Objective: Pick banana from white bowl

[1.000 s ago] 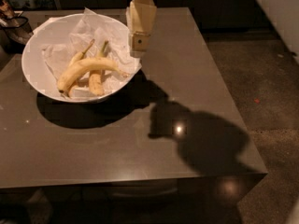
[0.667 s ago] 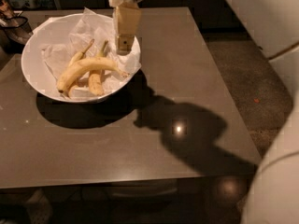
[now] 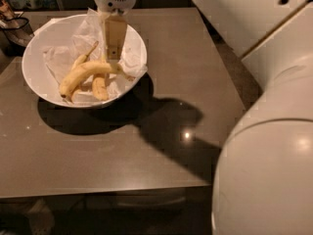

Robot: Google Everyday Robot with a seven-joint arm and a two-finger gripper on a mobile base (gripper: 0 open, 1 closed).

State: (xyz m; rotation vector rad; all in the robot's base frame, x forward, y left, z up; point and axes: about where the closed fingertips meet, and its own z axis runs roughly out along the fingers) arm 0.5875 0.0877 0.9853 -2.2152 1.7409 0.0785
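The white bowl (image 3: 36,48) stands at the table's back left, lined with crumpled white paper (image 3: 129,58). Three yellow bananas lie in it. The banana (image 3: 85,72), the longest and curved, lies across the middle with its stem end to the right. Two shorter bananas (image 3: 99,86) lie under and behind it. My gripper (image 3: 114,58) hangs from above over the bowl's right half, its tan fingers (image 3: 115,35) pointing down, tips just above the banana's stem end.
The bowl sits on a dark brown table (image 3: 186,48) with its front edge near the bottom. A dark object (image 3: 12,26) lies beyond the bowl at the far left. My white arm (image 3: 274,131) fills the right side.
My gripper has moved left from the bowl's right rim to over the bowl, and lower toward the bananas. My arm now fills much more of the right side.
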